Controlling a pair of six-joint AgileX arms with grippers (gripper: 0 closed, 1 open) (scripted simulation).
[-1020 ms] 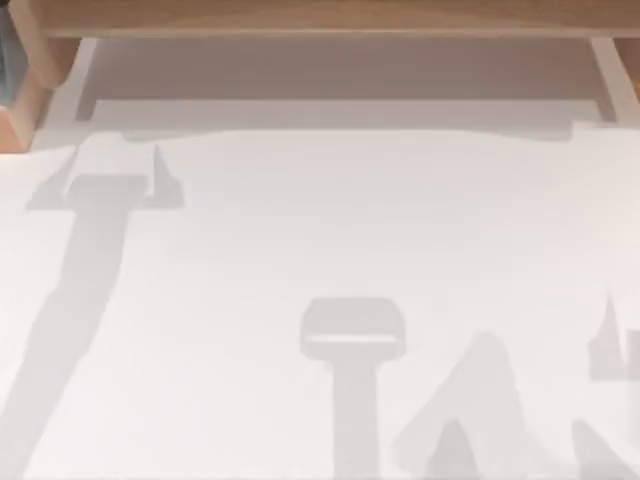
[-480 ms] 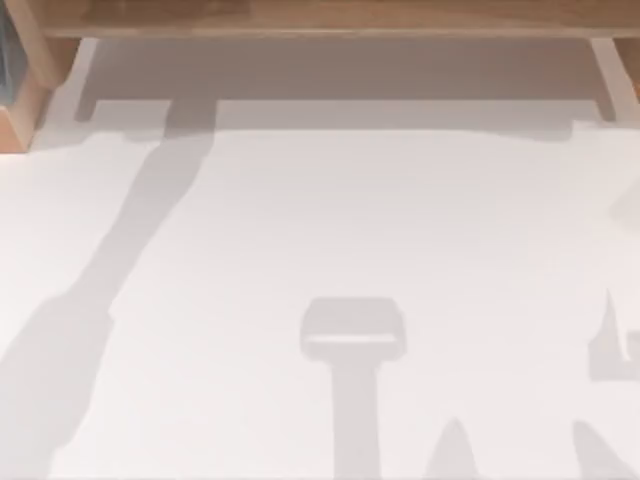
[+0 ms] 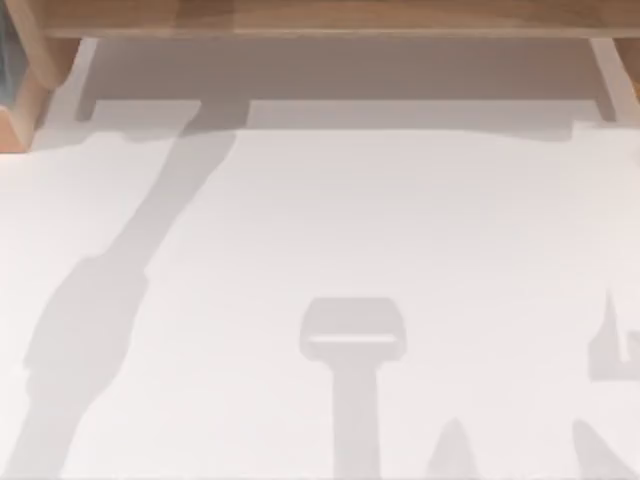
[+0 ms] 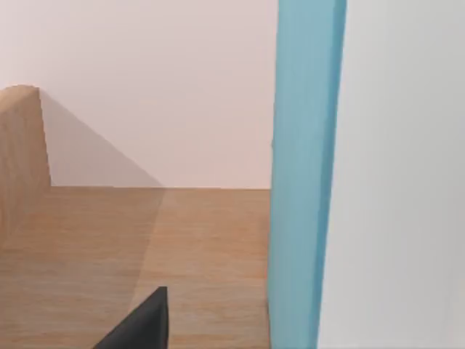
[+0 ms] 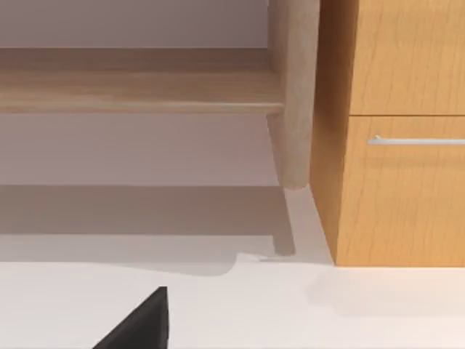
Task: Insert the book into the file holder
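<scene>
1. Seemingly, I am working the carry step. My left gripper [image 4: 145,323] is hanging over the wooden shelf [image 4: 182,247], close beside a blue upright slab [image 4: 301,174] that I am taking for the book. Whether it is clamped, I cannot tell.
2. My right gripper [image 5: 145,323] is idling above the white table [image 5: 290,313]; I cannot tell its grip either.
3. Next, I am reckoning on lining the book's edge up with the file holder's slot and lowering it upright.

White table [image 3: 400,220]; wooden shelf [image 3: 330,15] above; drawer cabinet [image 5: 399,145] beside.

A white table [image 3: 400,220] under grey shadows stands beside a wooden drawer cabinet [image 5: 392,131].
</scene>
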